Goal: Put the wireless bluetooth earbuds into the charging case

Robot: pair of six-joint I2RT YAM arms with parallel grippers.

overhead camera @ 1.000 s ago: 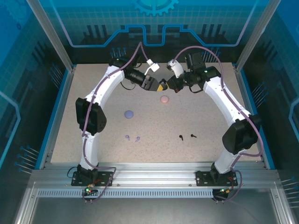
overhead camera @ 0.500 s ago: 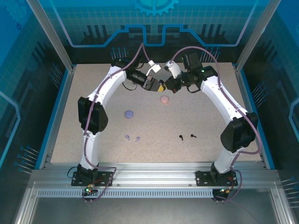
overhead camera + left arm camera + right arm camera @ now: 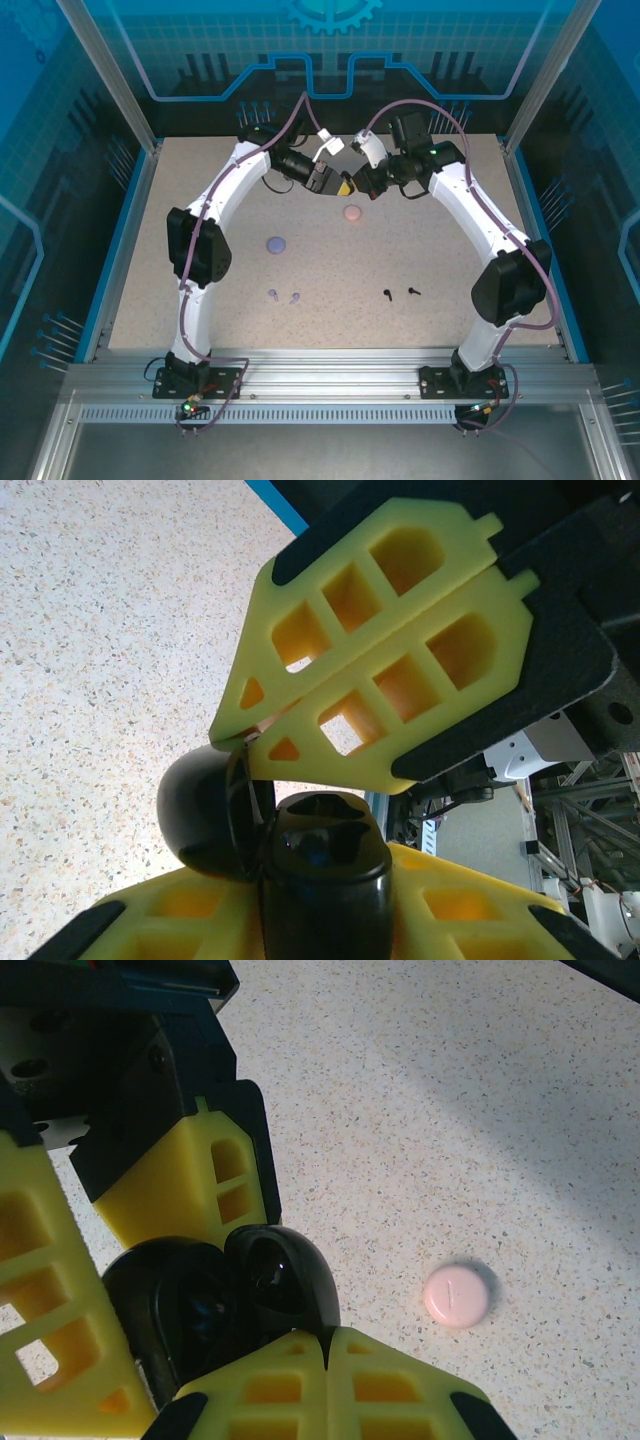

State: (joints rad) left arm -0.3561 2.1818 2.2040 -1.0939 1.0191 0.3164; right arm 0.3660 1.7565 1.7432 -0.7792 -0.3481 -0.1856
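From above, the two arms reach to the far middle of the table (image 3: 450, 320), where the left gripper (image 3: 335, 184) and the right gripper (image 3: 353, 185) meet tip to tip above the surface. What is between them is too small to tell in this view. On the table just beside them lies the round pink case (image 3: 351, 212), and the round lilac case (image 3: 276, 244) lies more to the left and nearer. Closer to the arm bases, two lilac earbuds (image 3: 272, 293) lie side by side on the left, and two black earbuds (image 3: 413, 291) lie side by side on the right, well apart from the cases. In the left wrist view, the left claw's yellow fingers stand on both sides of the black charging case (image 3: 320, 865) and are closed on it. The case is open, with its second half standing out to the left. The right claw's fingers come from above, pressed flat together, and their tips touch the edge of that half. Whether they pinch the thin rim I cannot tell. In the right wrist view, the right fingers are again tight together, with their tips against the glossy black half. The left fingers hold the other half, and the pink case lies on the table at the right.
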